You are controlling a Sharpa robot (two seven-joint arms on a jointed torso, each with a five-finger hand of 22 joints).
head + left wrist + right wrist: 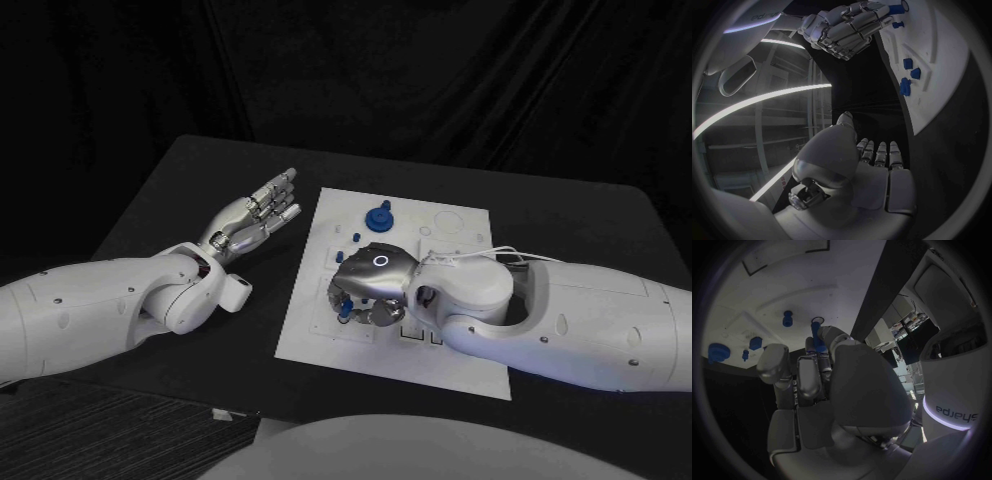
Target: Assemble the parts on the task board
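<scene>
Two hands are at work: the right hand [372,285] hangs over the near left part of the board [462,355], its fingers [811,375] curled around a slim blue part [816,335]. The left hand [257,220] hovers over the black table [173,190] just left of the board, flat, fingers apart, holding nothing. More blue parts [378,217] stand farther back on the board.

Right arm [951,412]: the word "sharpa" in dark letters on its white cover, shown upside down in the right wrist view.
Same arm in the left wrist view: part of that word, too cut off to read.
</scene>
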